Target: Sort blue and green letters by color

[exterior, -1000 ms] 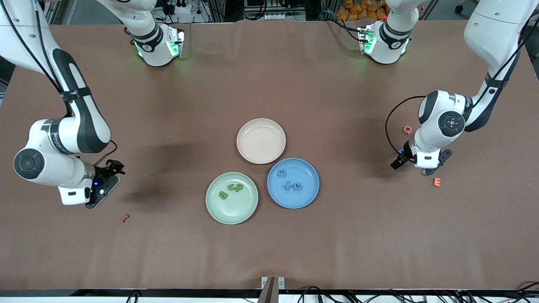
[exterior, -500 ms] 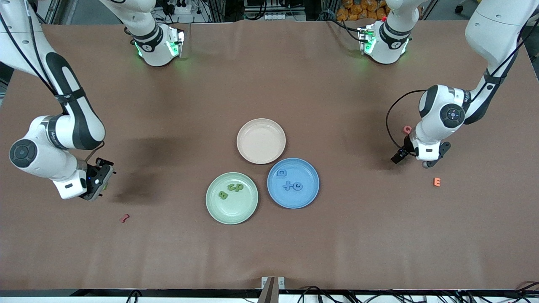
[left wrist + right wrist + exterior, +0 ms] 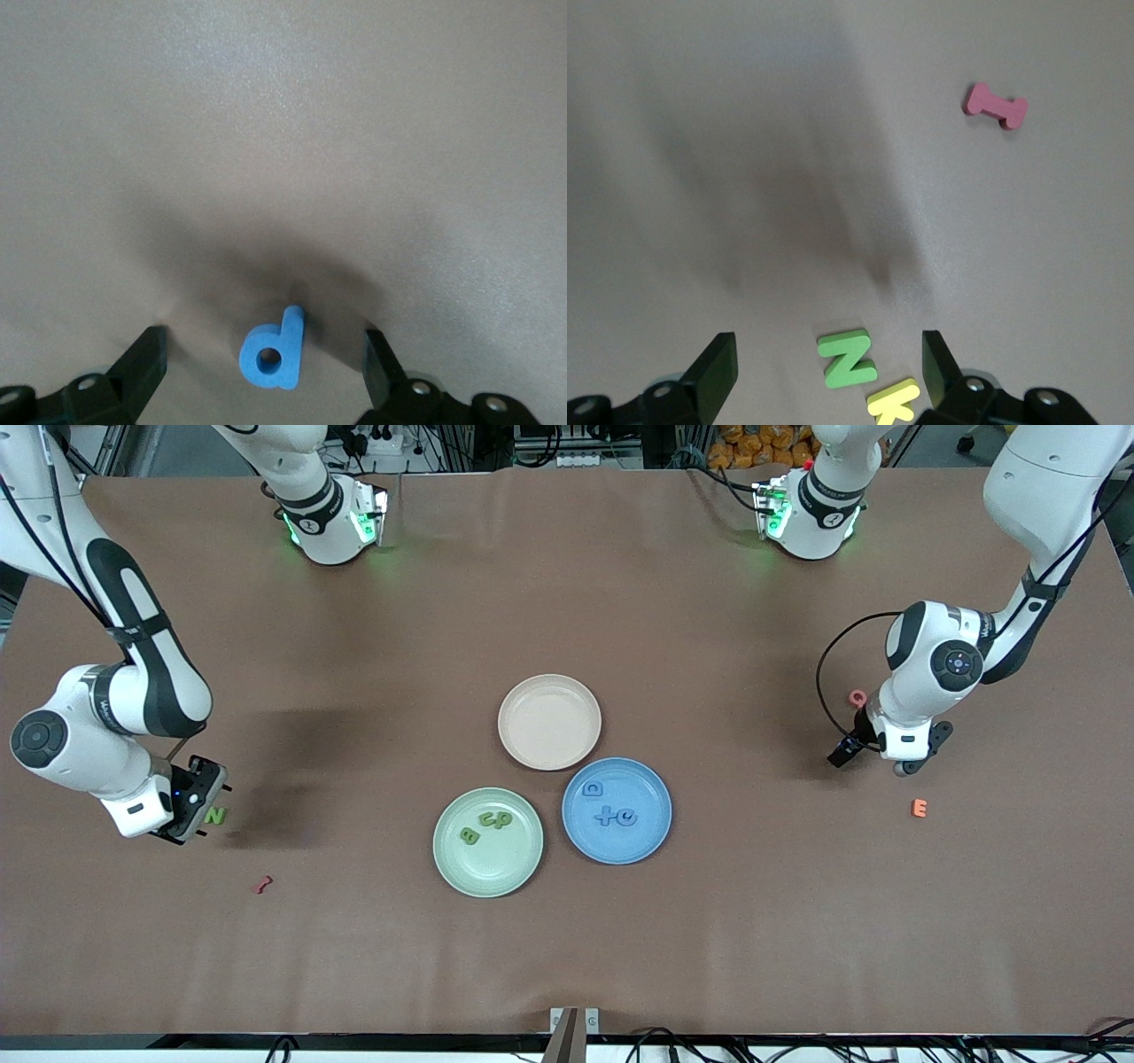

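Hovering, left gripper (image 3: 261,376): low over the brown table (image 3: 567,957) at the left arm's end, fingers (image 3: 142,367) spread wide apart with nothing between them but air; a small flat mid-blue foam letter "d" (image 3: 273,350) lies on the cloth between the fingertips, untouched.
Right gripper (image 3: 824,376): low over the table at the right arm's end, jaws released and empty; a small flat green foam letter N (image 3: 849,358) lies flat between the fingers, a yellow foam letter K (image 3: 893,400) just beside it.
Green N, front view: on the table just beside the right gripper's housing (image 3: 215,814).
Pale green round plate (image 3: 454,865): holds three olive-green letters (image 3: 485,825), close together.
Blue round plate (image 3: 647,837): just beside the green plate; holds three blue letters (image 3: 609,808).
Cream round plate (image 3: 549,722): farther from the camera than both.
Strays: small red piece (image 3: 262,884) nearer the camera than the N; a pink letter (image 3: 857,698) and an orange E (image 3: 920,808) near the left gripper.
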`<state>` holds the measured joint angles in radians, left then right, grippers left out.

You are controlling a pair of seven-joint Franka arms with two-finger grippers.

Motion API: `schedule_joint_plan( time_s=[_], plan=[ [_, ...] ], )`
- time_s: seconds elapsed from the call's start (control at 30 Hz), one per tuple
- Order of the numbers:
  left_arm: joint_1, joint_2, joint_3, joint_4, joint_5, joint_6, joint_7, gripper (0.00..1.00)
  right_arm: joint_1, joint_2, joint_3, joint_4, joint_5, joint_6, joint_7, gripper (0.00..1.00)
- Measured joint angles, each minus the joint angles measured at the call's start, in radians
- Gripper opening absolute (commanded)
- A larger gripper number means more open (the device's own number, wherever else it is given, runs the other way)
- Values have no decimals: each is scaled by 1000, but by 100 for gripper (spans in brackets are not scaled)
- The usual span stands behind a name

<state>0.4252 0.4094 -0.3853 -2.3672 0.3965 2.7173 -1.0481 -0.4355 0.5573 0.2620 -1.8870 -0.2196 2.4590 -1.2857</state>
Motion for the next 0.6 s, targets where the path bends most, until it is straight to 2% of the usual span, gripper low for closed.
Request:
schedule_joint_plan(
  time_s=[0.07,0.23,0.4,0.6],
  plan=[
    [0,-1,-1,0,0,1,0,40,-3,5,0,-2,-5,7,-2,90],
    [0,-11,-4,-1,0,4,-8,24,-13,14,-1,-7,-15,22,-2,90],
    [-1,-21,-8,-2,0,6,-15,17,-33,37,-1,-9,-16,41,-4,89],
    [-2,-24,-12,-2,0,7,-25,15,-42,60,-1,-9,-18,59,-6,87]
  ],
)
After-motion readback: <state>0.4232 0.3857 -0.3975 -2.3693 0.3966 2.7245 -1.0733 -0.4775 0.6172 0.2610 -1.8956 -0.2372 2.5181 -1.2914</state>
